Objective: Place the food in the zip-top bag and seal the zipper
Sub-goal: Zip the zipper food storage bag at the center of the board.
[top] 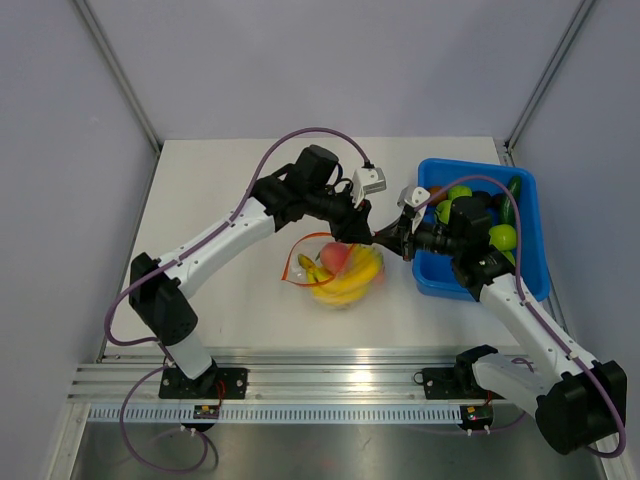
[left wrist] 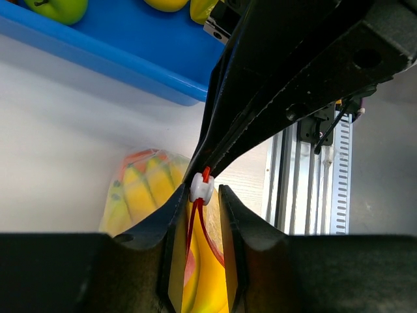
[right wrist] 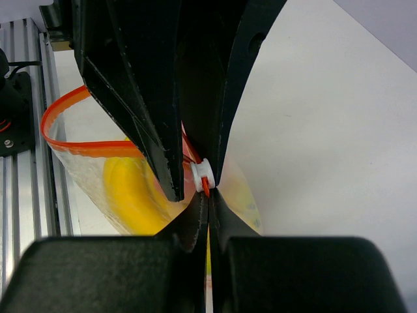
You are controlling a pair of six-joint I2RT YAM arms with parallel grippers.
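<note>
One part-open gripper, one tight grip — left gripper (left wrist: 202, 197) around slider (left wrist: 201, 188), right gripper (right wrist: 208, 199) on mouth-edge zipper (right wrist: 98, 149)

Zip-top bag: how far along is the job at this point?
Done: the bananas and peach sit inside the bag. In hand: the right pincer is shut on the bag's corner while the left pincer is part open around the white slider at that end. Remaining: the orange zipper gapes open in a loop, so the slider must run along it.
</note>
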